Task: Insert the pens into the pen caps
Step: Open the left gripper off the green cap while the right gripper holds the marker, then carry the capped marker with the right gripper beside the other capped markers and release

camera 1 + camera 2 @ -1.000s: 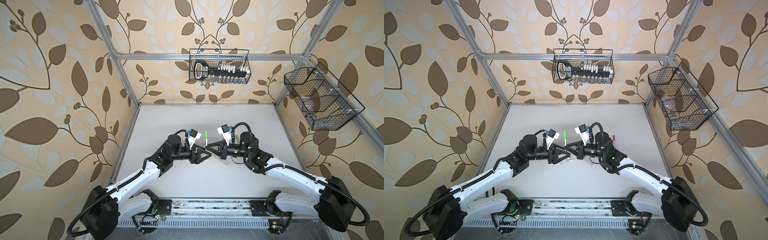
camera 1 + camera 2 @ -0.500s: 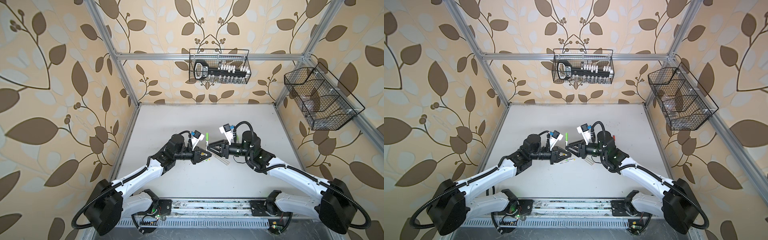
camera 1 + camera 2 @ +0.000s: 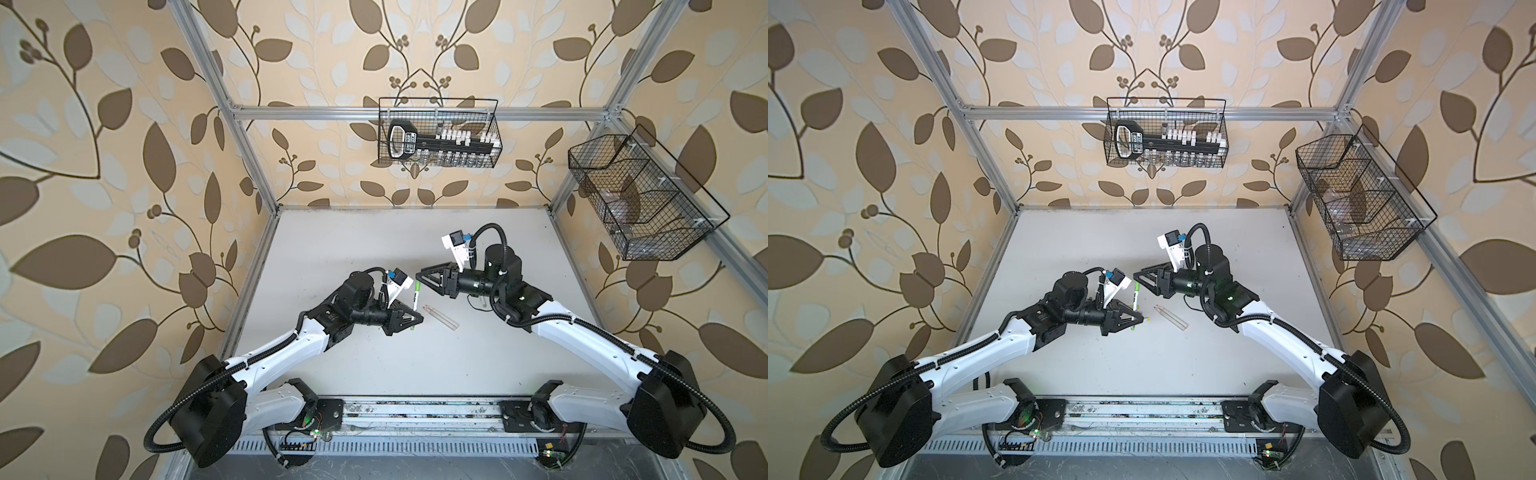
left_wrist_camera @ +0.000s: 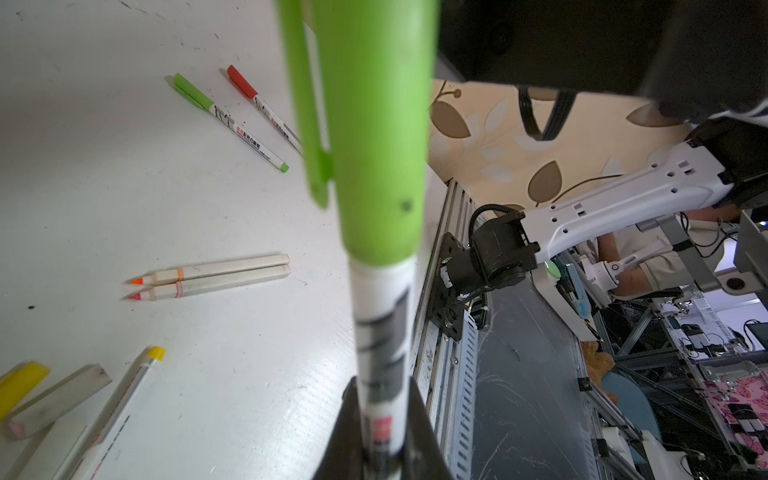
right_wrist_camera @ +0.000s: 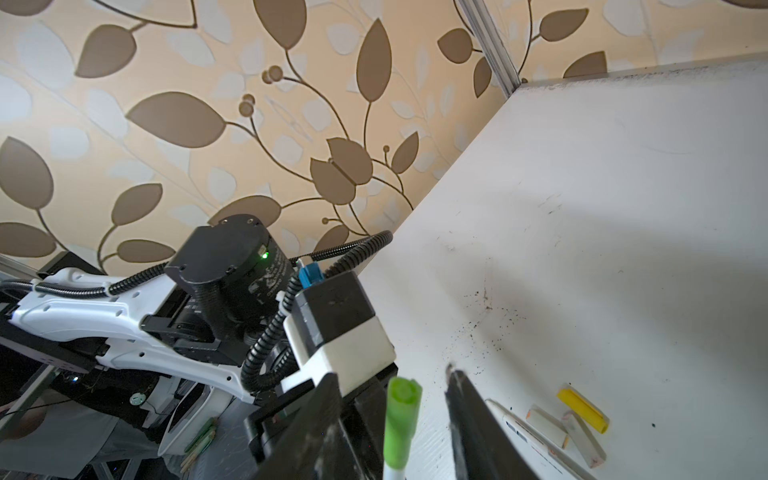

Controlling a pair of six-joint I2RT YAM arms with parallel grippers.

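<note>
Right tool (image 3: 419,276) has drawn back, parted and empty; left tool (image 3: 419,319) clamps the white, green-capped pen (image 3: 415,302).

Right hand (image 3: 419,275) has let go and drawn back — left hand (image 3: 419,319) now clamps the green-capped pen (image 3: 415,301).

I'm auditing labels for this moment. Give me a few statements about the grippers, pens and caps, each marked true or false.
1. The left gripper is shut on the white barrel of a green-capped pen. True.
2. The right gripper clamps that pen's cap. False: its jaws stand open, clear of the cap.
3. Two pointed pens lie side by side, uncapped. True.
4. The yellow cap sits on a pen. False: it lies loose on the table.
</note>
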